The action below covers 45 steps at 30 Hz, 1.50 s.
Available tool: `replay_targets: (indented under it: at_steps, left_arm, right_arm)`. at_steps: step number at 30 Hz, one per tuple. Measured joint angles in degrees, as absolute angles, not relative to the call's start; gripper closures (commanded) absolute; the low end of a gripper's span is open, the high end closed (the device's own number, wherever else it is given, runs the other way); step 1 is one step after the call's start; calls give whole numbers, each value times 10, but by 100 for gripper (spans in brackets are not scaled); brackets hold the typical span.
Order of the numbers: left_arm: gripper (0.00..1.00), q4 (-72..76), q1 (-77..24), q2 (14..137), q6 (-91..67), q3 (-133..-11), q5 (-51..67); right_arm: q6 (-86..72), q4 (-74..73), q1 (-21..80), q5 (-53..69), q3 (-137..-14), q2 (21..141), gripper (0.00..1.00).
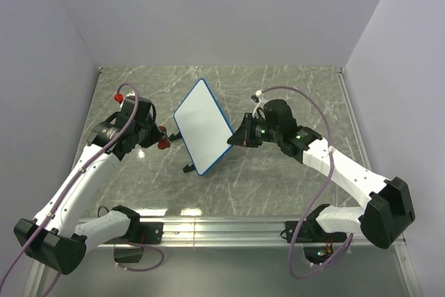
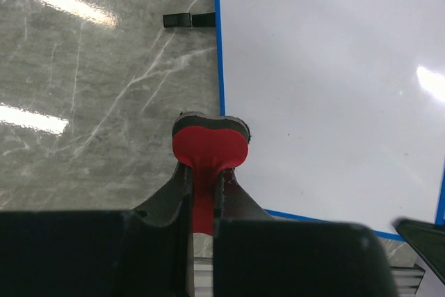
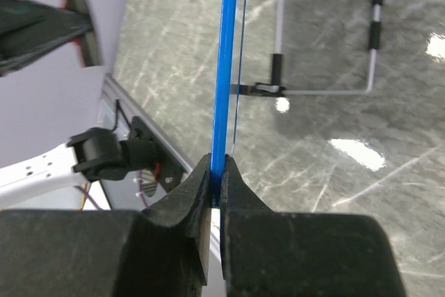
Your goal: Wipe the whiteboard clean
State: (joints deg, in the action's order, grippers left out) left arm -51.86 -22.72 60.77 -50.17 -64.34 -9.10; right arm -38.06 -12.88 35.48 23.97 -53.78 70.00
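Now the right gripper (image 3: 217,172), clamped on its blue rim (image 3: 224,67), props the whiteboard (image 1: 203,124) tilted over the tabletop's (image 1: 278,179) middle; the left gripper (image 2: 207,179), pinching the eraser (image 2: 210,145), should wipe flat and lightly.

A robotics lab is suggested. A grey marble-patterned bench (image 1: 278,189), edged by an aluminium rail (image 1: 222,227), is enclosed by plain white walls (image 1: 222,12).

Bright, even overhead light. Glare streaks lie on the polished grey marble tabletop (image 2: 83,102), a soft hotspot on the glossy white blue-rimmed whiteboard (image 2: 327,88). Wrist-view foregrounds blur.
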Motion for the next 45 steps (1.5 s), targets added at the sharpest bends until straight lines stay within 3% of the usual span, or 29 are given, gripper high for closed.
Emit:
replay_targets:
  at_steps: [16,17,18,22,23,26,30,35,36,40,45]
  left_arm:
    - [100,-537,-227,608,-500,-657,-105]
    - [100,-537,-227,608,-500,-657,-105]
    - [100,-537,-227,608,-500,-657,-105]
    - [100,-530,-227,610,-500,-650,-112]
    - [100,-527,-226,612,-500,-643,-115]
    - [100,-513,-223,626,-500,-613,-120]
    - [99,-493,-209,661,-500,-557,-124]
    - [76,-458,-175,689,-497,-512,-126]
    - [62,-449,-167,694,-495,-506,-127]
    - [25,-418,-151,720,-479,-492,-136]
    - [9,-394,-145,754,-472,-490,-139]
  right_arm:
    - [-392,-90,355,252,-502,737,100]
    - [-394,-89,355,252,-501,738,96]
    - [-394,-86,355,253,-500,738,82]
    - [-397,-74,355,256,-497,740,47]
    - [-397,-72,355,256,-497,740,33]
    - [-390,-74,355,253,-498,737,16]
    - [-379,-102,355,243,-511,715,12]
    - [-361,-143,355,218,-548,650,11]
    - [-358,-150,355,214,-552,637,11]
    - [-343,-182,354,197,-566,575,10]
    - [-328,-224,351,182,-567,533,9]
